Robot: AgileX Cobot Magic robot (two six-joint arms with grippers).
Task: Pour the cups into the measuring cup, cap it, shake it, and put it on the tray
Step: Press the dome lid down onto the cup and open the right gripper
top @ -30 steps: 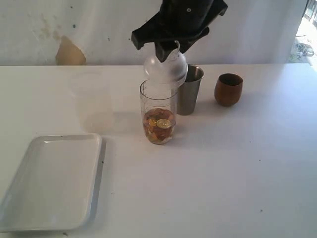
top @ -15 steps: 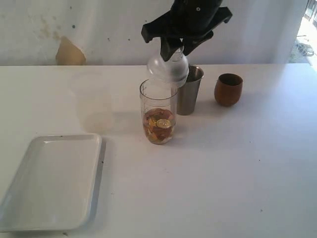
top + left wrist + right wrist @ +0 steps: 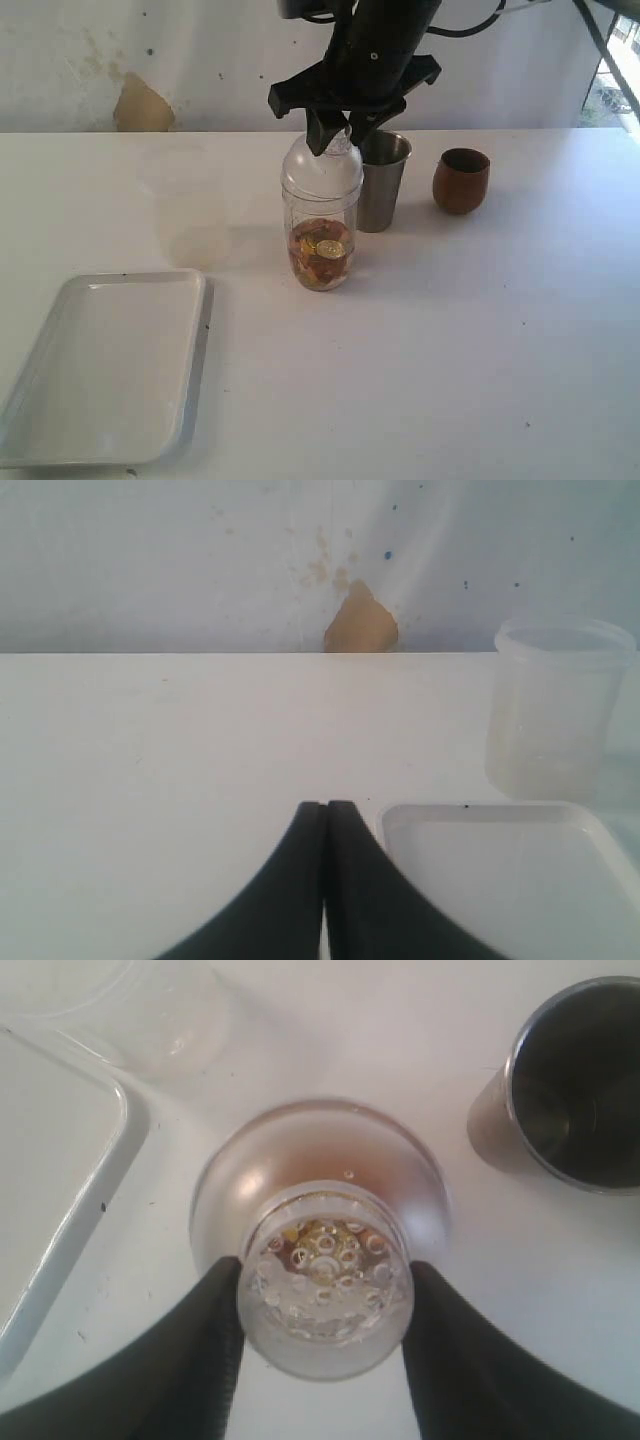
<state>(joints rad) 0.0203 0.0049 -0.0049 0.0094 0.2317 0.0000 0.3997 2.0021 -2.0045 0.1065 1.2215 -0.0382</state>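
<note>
Exterior view: right gripper point(image 3: 338, 140) clamps dome lid point(image 3: 321, 175) atop measuring cup point(image 3: 321, 250), tumbler point(image 3: 383, 190) just beside.

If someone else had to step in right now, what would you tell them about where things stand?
Left gripper: shut, empty, near a corner of the tray.
Right gripper: shut on the dome lid, which sits on the measuring cup.
Steel tumbler and wooden cup stand upright nearby.
Done: pouring, judging by the contents in the measuring cup; lid on, seal unclear.
Left: shake, then set it on the tray.
</note>
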